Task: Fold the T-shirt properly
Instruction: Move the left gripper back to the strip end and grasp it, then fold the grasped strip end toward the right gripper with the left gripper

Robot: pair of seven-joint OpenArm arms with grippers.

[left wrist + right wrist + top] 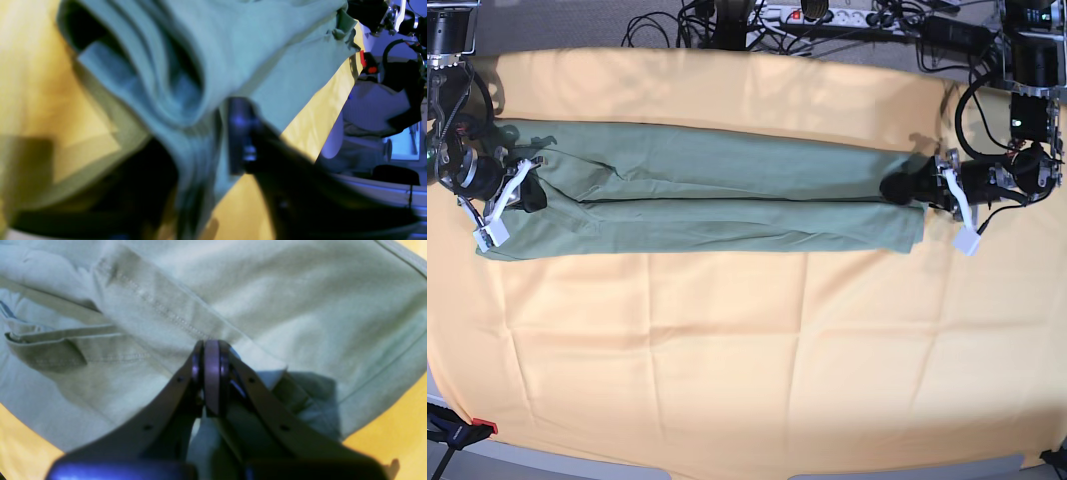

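The sage-green T-shirt (707,190) lies folded lengthwise into a long narrow strip across the back half of the table. My right gripper (532,195) is at its left end. In the right wrist view that gripper (211,346) has its tips pressed together on a hemmed fold of the T-shirt (267,300). My left gripper (895,188) sits at the strip's right end. In the blurred left wrist view, bunched T-shirt fabric (233,43) runs down between its dark fingers (241,133), and how tightly that gripper (200,150) holds it does not show.
A large yellow-orange cloth (747,350) covers the whole table under the shirt. Cables and a power strip (827,15) lie beyond the far edge. A red clamp (477,428) grips the near left corner.
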